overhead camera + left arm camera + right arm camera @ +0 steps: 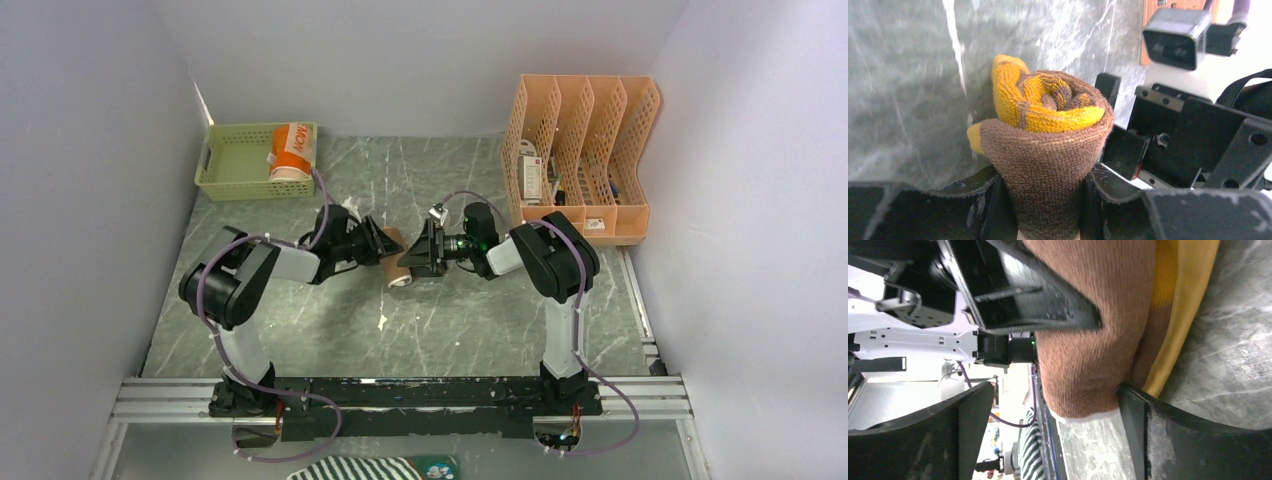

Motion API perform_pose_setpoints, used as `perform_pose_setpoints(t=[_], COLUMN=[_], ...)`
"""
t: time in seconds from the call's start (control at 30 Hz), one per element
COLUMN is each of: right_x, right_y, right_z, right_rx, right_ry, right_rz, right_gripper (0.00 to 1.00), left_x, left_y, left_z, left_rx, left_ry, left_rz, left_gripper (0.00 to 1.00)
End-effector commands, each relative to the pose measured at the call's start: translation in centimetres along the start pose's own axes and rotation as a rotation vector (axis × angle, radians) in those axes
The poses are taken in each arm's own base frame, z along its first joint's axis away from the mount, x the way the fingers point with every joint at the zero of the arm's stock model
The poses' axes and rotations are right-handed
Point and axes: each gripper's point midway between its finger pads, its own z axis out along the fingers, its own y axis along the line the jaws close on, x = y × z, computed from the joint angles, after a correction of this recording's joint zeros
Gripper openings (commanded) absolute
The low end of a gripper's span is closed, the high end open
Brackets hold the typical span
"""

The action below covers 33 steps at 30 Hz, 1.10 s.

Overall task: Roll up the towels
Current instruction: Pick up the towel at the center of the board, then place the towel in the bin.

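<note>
Your orange towel point(292, 150) lies rolled in the green basket point(240, 188), far left. At centre your left gripper point(1045, 192) clamps the yellow towel point(1048, 145), rolled brown side out, yellow spiral showing, long axis roughly far-to-near. Your right gripper point(1055, 395) gapes wide around it, one finger point(1168, 435) touching. Bare table point(450, 330) lies in front; the file rack point(580, 140) stands far right.

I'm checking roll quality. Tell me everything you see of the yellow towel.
The yellow towel is terry cloth, yellow with brown print, wound into a tight roll with a brown outer layer and yellow spiral showing at its end. It is held just above the marbled table mid-workspace, pinched by the left gripper; the open right gripper straddles it.
</note>
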Motion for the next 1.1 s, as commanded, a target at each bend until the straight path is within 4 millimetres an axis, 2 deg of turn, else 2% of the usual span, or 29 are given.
perform_pose_setpoints(t=[0.0,0.13,0.23,0.33,0.43,0.53,0.57,0.63,0.73,0.83,0.97,1.07], right_x=[-1.1,-2.6,-3.7,-3.8,-3.8,-2.9,-2.5,-1.8,-0.9,-0.3,-0.4,-0.5], right_y=[2.4,4.5,6.0,7.1,7.0,6.5,6.3,6.3,6.7,6.4,6.1,6.5], right_z=[-0.3,-2.1,-4.1,-5.3,-5.7,-6.1,-6.2,-6.4,-6.4,-6.4,-6.2,-5.9], right_rx=[-0.039,-0.078,-0.108,-0.110,-0.043,0.018,0.030,0.039,0.022,0.046,0.087,0.076], right_ry=[-0.014,-0.086,-0.157,-0.181,-0.171,-0.154,-0.142,-0.141,-0.135,-0.122,-0.118,-0.111], right_rz=[-0.138,-0.216,-0.251,-0.308,-0.371,-0.400,-0.393,-0.401,-0.393,-0.395,-0.429,-0.441], right_gripper=[1.00,1.00,1.00,1.00,1.00,1.00,1.00,1.00,1.00,1.00,1.00,1.00], left_x=[-3.6,-7.6,-10.9,-15.1,-19.6,-23.9,-26.0,-28.4,-31.7,-34.3,-37.3,-38.8], left_y=[-0.1,-0.2,0.0,-0.1,0.2,-0.5,-1.3,-0.8,1.0,4.5,9.7,11.9], left_z=[-0.7,-2.0,-3.9,-6.3,-9.1,-11.5,-12.5,-13.8,-15.3,-16.2,-17.4,-17.9], left_rx=[-0.114,-0.181,-0.230,-0.279,-0.333,-0.349,-0.355,-0.374,-0.356,-0.334,-0.341,-0.342], left_ry=[-0.035,-0.021,-0.030,-0.046,-0.056,-0.088,-0.116,-0.117,-0.094,-0.061,-0.087,-0.124], left_rz=[0.150,0.215,0.249,0.326,0.396,0.470,0.513,0.545,0.566,0.552,0.513,0.524], left_gripper=[0.45,0.43,0.43,0.43,0.39,0.42,0.43,0.46,0.50,0.48,0.48,0.51])
